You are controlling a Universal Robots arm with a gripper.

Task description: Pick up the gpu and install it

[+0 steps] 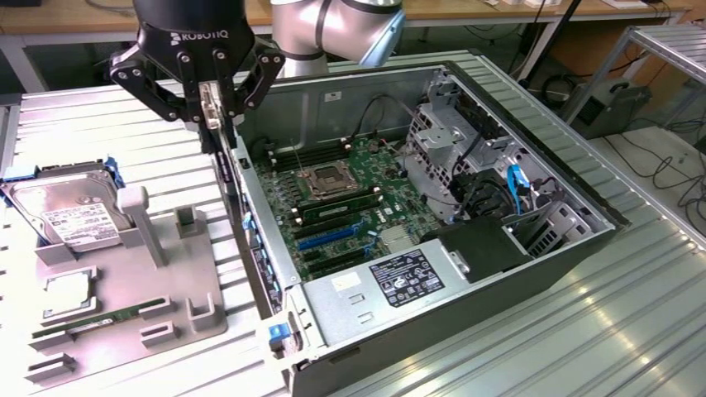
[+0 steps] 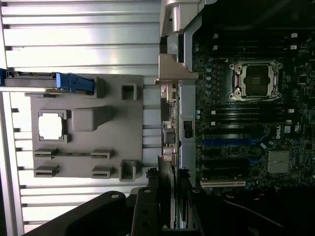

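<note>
Grey tray (image 1: 132, 306) on the surface holds a hard drive (image 1: 66, 211); the open computer case (image 1: 574, 248) holds the motherboard (image 1: 342, 207); above its wall, the hand (image 1: 210, 107) pinches the gpu (image 1: 221, 157) edge-on

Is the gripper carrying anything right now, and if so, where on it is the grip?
Yes. The gripper holds the gpu by its top edge; the card hangs edge-down beside the open computer case's near wall.

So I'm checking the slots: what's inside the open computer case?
Inside the computer case: motherboard with bare CPU socket, blue expansion slots, drive cage. The power supply covers whatever lies beneath it.
</note>
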